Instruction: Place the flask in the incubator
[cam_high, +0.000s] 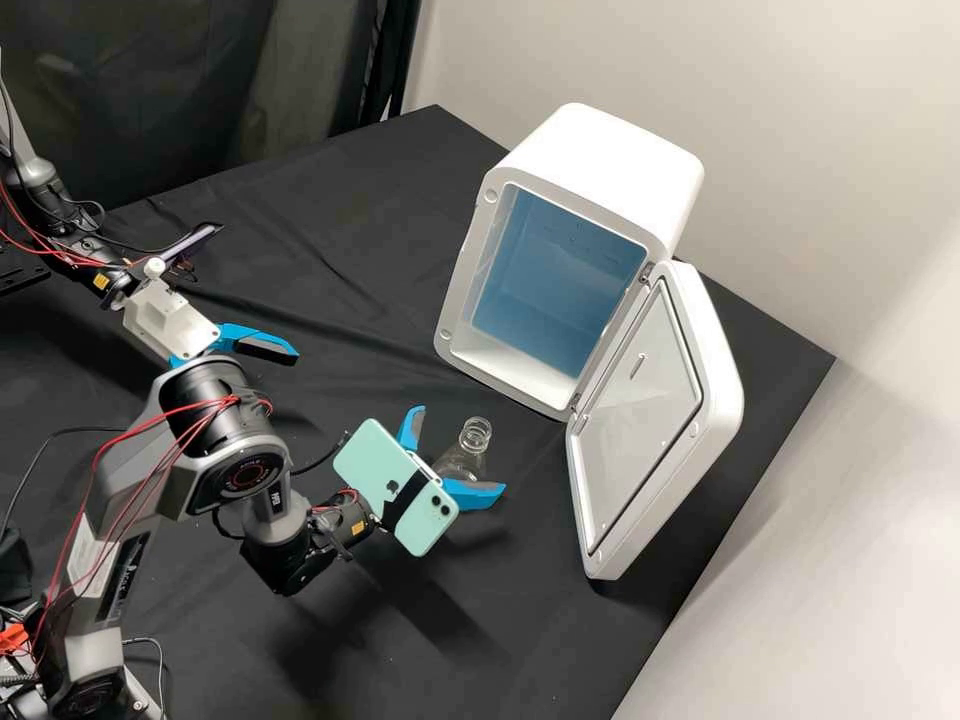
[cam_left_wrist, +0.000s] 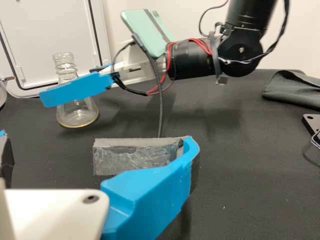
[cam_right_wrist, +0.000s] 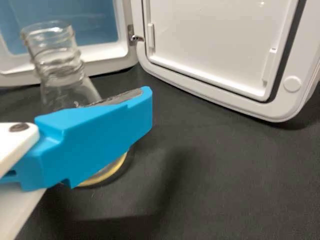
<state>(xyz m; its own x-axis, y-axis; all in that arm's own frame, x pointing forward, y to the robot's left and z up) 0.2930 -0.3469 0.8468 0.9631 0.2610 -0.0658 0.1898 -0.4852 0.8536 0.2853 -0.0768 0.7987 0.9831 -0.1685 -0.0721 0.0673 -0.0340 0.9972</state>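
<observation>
Your flask (cam_high: 468, 447) stands upright on the black bench (cam_high: 330, 230), just in front of the open incubator (cam_high: 600, 165) and near the foot of its swung-out door (cam_high: 660, 400). It is clear glass, empty and uncapped, a cone with a narrow threaded neck.

Expect it to be light, stiff, smooth and breakable. It may slip between hard plastic fingers, and a hard squeeze or a knock against the incubator's rim could crack it. The sloped wall will likely push a grip upward. You probably do best to take it at the neck just under the thread ridges, or low on the cone with a gentle close, and keep it upright as you carry it.

Your right gripper (cam_high: 461, 452) has its two blue fingers spread, one on either side of the flask's body. It holds nothing yet, and you cannot tell whether either finger touches the glass. Your left gripper (cam_high: 250, 345) is spread and empty, well apart from the flask on the side away from the incubator.

As for writing, you can make out no label or scale marks on the flask. The incubator's white shell and the inside of its door look plain. There is small print on the arm casings, but it is too small to read.
</observation>
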